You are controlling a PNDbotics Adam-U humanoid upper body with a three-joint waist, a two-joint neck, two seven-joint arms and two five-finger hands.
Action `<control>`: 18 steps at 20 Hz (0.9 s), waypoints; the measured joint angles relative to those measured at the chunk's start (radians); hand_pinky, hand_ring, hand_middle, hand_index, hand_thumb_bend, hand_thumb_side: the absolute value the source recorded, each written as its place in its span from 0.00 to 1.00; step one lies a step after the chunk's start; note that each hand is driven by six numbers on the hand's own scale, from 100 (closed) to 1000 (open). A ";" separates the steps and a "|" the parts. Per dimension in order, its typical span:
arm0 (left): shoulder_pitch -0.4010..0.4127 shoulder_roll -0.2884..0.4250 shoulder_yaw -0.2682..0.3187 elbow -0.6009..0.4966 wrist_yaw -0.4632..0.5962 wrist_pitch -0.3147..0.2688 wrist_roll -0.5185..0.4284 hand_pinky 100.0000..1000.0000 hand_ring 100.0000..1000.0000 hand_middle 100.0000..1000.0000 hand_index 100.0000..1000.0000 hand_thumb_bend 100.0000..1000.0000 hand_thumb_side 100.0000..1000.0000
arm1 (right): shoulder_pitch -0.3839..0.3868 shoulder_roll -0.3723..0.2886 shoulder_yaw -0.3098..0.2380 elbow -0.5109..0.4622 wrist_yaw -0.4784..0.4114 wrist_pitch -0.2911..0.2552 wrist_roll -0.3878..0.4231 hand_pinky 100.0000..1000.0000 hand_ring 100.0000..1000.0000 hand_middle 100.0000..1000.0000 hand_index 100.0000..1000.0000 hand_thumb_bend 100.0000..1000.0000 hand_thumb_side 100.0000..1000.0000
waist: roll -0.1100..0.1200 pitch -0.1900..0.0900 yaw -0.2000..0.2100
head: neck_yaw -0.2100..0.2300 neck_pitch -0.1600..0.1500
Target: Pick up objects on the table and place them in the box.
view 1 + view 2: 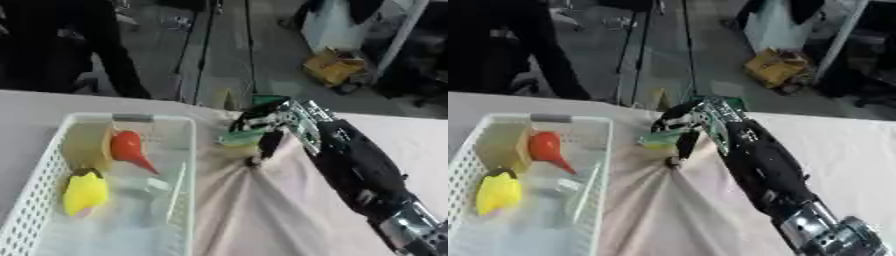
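Observation:
My right hand (273, 127) reaches in from the lower right across the pinkish cloth, its fingers open around a small pale green thing (241, 137) just right of the white basket (188, 150). One dark finger presses down on the cloth, which is bunched under it. Inside the basket lie a red pear-shaped thing (129, 148), a yellow fruit-like thing (85, 192), a tan block (85, 145) and clear plastic pieces (144, 192). My left hand shows in neither view.
The table's far edge runs just behind the basket and hand, with floor and a yellow box (334, 67) beyond. A dark-clothed person (70, 45) stands at the far left. Cloth (262, 215) lies wrinkled right of the basket.

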 measured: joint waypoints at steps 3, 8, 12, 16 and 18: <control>0.000 0.000 0.000 0.000 0.000 0.000 0.000 0.99 0.90 1.00 0.92 0.00 1.00 | 0.001 0.000 0.002 -0.005 -0.009 0.002 0.002 0.96 0.96 0.72 0.90 0.46 0.35 | 0.000 0.000 -0.002 | 0.000 0.000; 0.000 0.000 0.000 0.000 0.000 0.003 -0.001 0.99 0.90 1.00 0.92 0.00 1.00 | 0.001 0.000 0.007 -0.010 -0.014 -0.002 -0.002 0.95 0.95 0.71 0.87 0.40 0.38 | 0.001 0.000 -0.006 | 0.000 0.000; 0.000 0.000 0.000 0.000 0.000 0.004 0.000 0.99 0.90 1.00 0.92 0.00 1.00 | 0.007 -0.002 0.007 -0.012 -0.013 -0.007 -0.007 0.96 0.95 0.71 0.87 0.39 0.38 | 0.001 0.000 -0.007 | 0.001 0.000; 0.000 0.000 0.000 0.000 0.000 0.006 0.002 0.99 0.90 1.00 0.92 0.00 1.00 | 0.005 -0.002 0.012 -0.012 -0.012 -0.008 -0.008 0.96 0.95 0.71 0.87 0.39 0.39 | 0.002 0.000 -0.013 | 0.001 0.001; 0.000 0.000 0.000 0.000 0.000 0.006 0.002 0.99 0.90 1.00 0.92 0.00 1.00 | 0.004 -0.002 0.012 -0.012 -0.011 -0.008 -0.008 0.96 0.95 0.71 0.87 0.39 0.39 | 0.002 0.000 -0.015 | 0.002 0.001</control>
